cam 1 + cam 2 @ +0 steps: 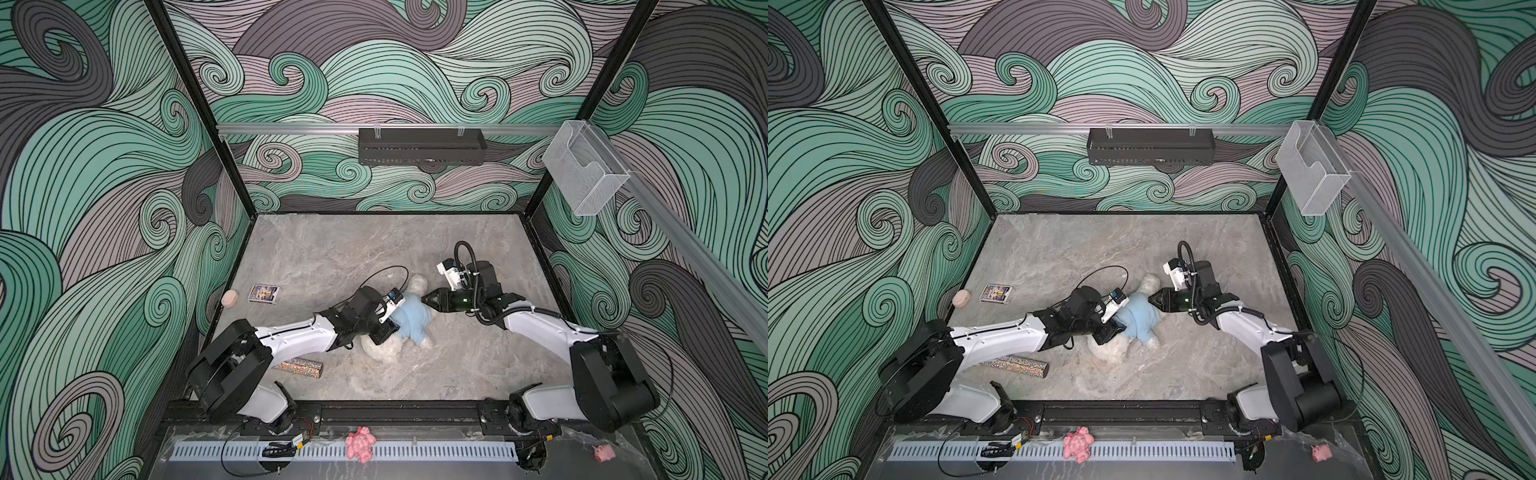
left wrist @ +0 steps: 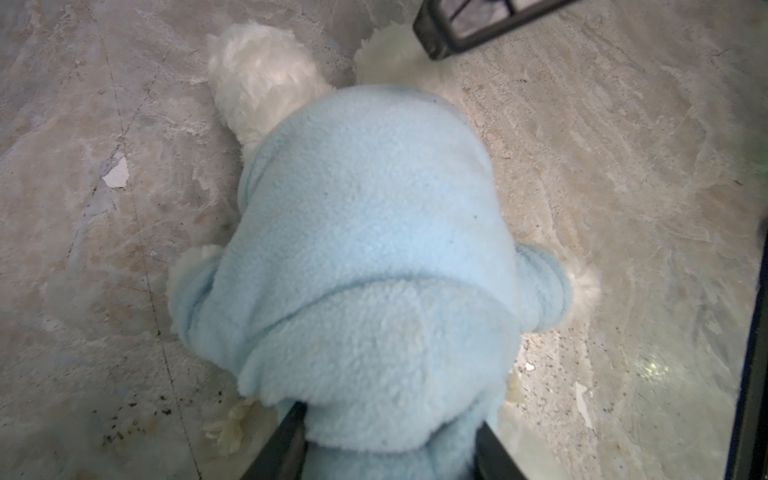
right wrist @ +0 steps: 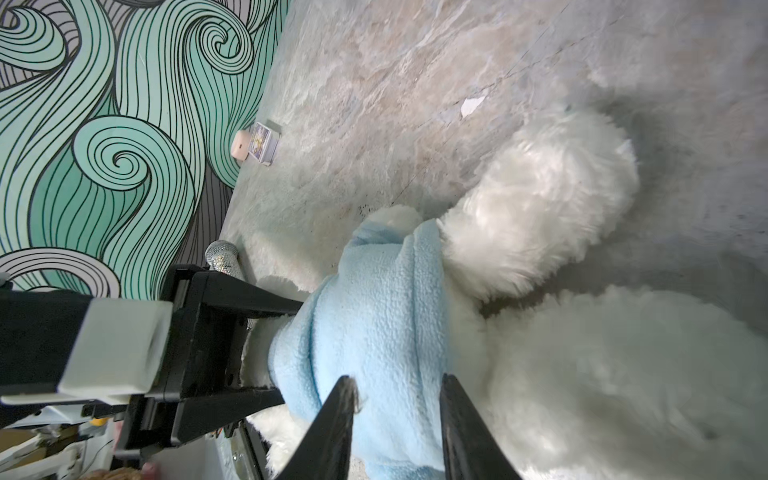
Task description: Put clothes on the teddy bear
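Fleece top (image 1: 411, 318) covers the teddy bear (image 1: 380, 351); left gripper (image 2: 390, 440) and right gripper (image 3: 397, 382) straddle it, likely to straighten it (pinching? cannot tell).

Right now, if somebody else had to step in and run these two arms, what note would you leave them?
The left gripper is shut on the blue fleece top, at the end away from the bear's legs.
The right gripper is still part open over the top's hem beside those legs.
The teddy bear lies in the middle of the table, face hidden.
Done: the top covers the torso, and white paws poke from both sleeves.
Left: probably just tugging the top straight and then letting go. The front is hidden, so check it.
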